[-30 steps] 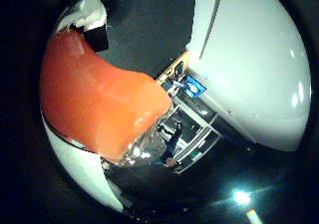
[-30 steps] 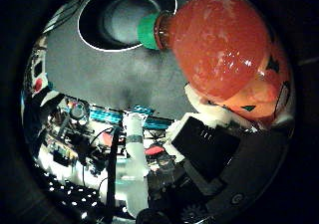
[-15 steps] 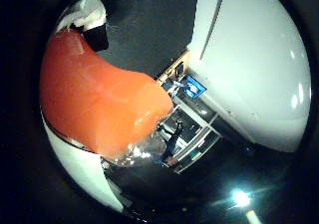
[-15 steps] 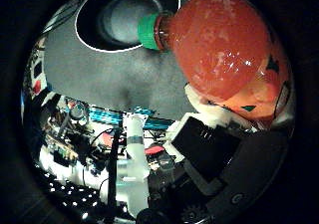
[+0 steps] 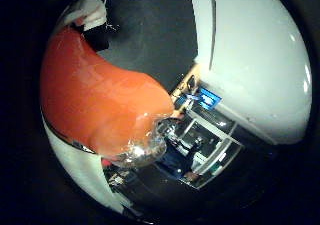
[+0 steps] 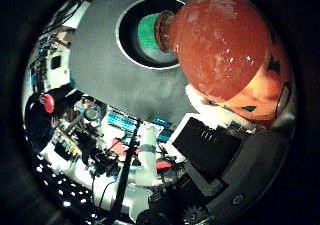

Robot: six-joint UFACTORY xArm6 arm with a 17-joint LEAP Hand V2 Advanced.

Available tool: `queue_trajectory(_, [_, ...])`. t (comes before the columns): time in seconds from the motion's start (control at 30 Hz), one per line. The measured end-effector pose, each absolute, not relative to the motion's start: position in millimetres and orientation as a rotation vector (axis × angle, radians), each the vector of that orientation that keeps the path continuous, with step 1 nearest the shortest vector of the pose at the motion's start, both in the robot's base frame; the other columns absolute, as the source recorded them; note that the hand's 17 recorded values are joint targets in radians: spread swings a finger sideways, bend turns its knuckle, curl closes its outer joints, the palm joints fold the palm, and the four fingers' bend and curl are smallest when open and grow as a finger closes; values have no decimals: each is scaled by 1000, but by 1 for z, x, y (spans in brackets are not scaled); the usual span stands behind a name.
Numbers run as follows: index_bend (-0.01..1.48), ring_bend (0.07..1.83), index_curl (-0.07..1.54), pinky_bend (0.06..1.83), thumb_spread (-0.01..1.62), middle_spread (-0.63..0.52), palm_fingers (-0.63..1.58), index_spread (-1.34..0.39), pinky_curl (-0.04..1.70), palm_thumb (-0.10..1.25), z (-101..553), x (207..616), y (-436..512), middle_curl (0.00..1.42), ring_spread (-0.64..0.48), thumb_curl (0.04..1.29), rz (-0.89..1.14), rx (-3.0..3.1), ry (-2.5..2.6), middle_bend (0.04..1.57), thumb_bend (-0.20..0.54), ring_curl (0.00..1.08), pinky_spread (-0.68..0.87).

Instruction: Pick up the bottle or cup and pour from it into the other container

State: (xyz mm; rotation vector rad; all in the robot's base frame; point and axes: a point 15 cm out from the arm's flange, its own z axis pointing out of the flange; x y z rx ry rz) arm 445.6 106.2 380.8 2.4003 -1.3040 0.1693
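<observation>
An orange bottle [image 6: 225, 55] with a green cap [image 6: 148, 32] fills much of the thumb side view, close against my palm. My right hand [image 6: 215, 145] is shut on it, white and black finger parts wrapped round its body. The bottle is tipped over, its capped neck pointing into the mouth of a dark round cup [image 6: 145, 60] with a white rim that stands on the grey table [image 6: 100, 70]. In the little finger side view the bottle's orange body [image 5: 100, 105] and clear base [image 5: 142, 147] show, with a white fingertip [image 5: 92, 15] beyond it.
A large white curved body [image 5: 255, 60] fills one side of the little finger side view. Past the grey table's edge lie lab benches with equipment [image 6: 90, 130] and a white post [image 6: 147, 155].
The view has swung so the cup's mouth sits more centrally; the bottle's green cap now lies over the cup's opening rather than at its rim. The grip is unchanged.
</observation>
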Motion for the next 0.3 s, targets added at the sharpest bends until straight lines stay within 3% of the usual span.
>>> queue_trajectory(0.3, [1039, 1208, 1005, 1238, 307, -296, 1053, -303, 937, 1071, 406, 442, 180, 1219, -305, 929, -81, 2759, -1517, 1064, -21, 989, -261])
